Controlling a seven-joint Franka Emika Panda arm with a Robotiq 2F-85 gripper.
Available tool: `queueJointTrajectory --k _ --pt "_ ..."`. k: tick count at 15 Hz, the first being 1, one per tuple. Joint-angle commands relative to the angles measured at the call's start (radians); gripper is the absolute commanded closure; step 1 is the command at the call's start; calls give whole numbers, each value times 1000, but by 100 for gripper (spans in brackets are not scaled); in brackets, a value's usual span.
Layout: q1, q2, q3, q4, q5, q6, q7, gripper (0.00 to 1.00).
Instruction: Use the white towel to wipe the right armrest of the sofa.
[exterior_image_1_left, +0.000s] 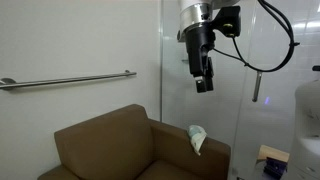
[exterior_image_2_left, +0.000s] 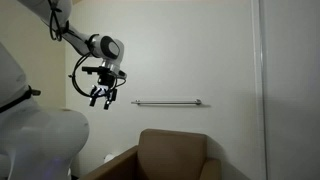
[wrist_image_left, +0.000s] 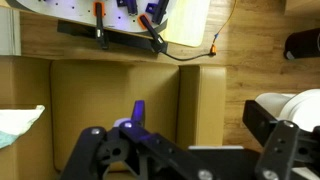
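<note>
The white towel (exterior_image_1_left: 197, 137) lies crumpled on the right armrest (exterior_image_1_left: 215, 153) of the brown sofa (exterior_image_1_left: 105, 142). My gripper (exterior_image_1_left: 204, 82) hangs high in the air above the towel, well clear of it, pointing down. Its jaws stand open with nothing between them. From the wrist view, looking down, the towel (wrist_image_left: 18, 126) shows at the left edge on the armrest (wrist_image_left: 25, 88), left of my gripper (wrist_image_left: 200, 125). In an exterior view the gripper (exterior_image_2_left: 100, 97) hangs up and left of the sofa (exterior_image_2_left: 172, 155); the towel is hidden there.
A metal grab bar (exterior_image_1_left: 70, 79) runs along the wall behind the sofa. A glass panel (exterior_image_1_left: 240, 90) stands beside the armrest, with a white rounded object (exterior_image_1_left: 308, 112) and a small box (exterior_image_1_left: 272, 160) beyond it. A wooden floor with a cluttered board (wrist_image_left: 120, 22) lies past the sofa.
</note>
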Motion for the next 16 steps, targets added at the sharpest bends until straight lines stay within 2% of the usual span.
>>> queueJointTrajectory --k 1,14,16 --pt "-18 -1 14 2 6 -4 -8 0" --pt "-18 -1 14 2 6 -4 -8 0" --pt "-40 -22 -2 -15 -3 7 3 0"
